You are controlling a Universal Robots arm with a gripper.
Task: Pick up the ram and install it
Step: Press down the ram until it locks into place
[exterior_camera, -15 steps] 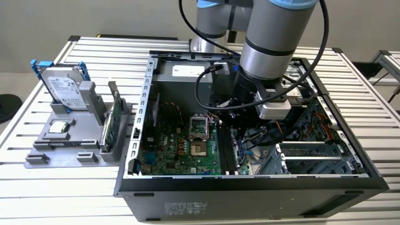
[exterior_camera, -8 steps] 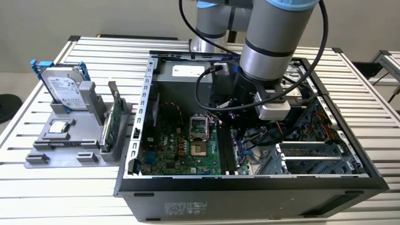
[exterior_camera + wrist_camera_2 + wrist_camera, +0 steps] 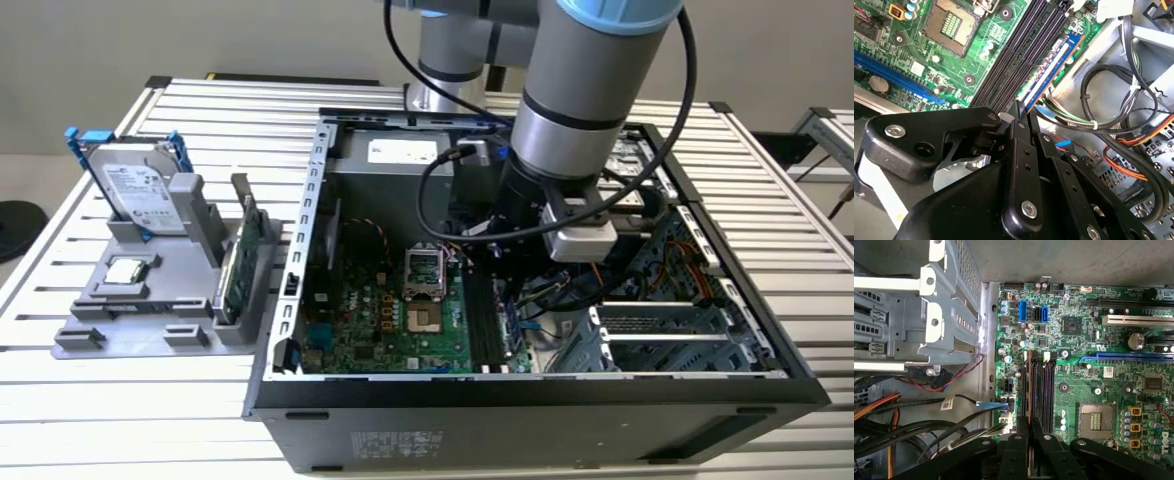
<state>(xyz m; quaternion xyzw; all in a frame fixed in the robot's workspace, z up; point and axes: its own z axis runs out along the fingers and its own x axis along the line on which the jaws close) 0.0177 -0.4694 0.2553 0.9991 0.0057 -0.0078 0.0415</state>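
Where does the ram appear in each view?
Exterior view: ram stands among the black slots, mid-case.
Second wrist view: ram is a blue strip leading away from the gripper.
First wrist view: ram is edge-on, in the slot nearest the cables.
Shared landmark: processor socket.

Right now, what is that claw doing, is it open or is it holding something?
Claw: closed on the memory stick, holding its middle while the stick sits on edge along the black slots of the green board.
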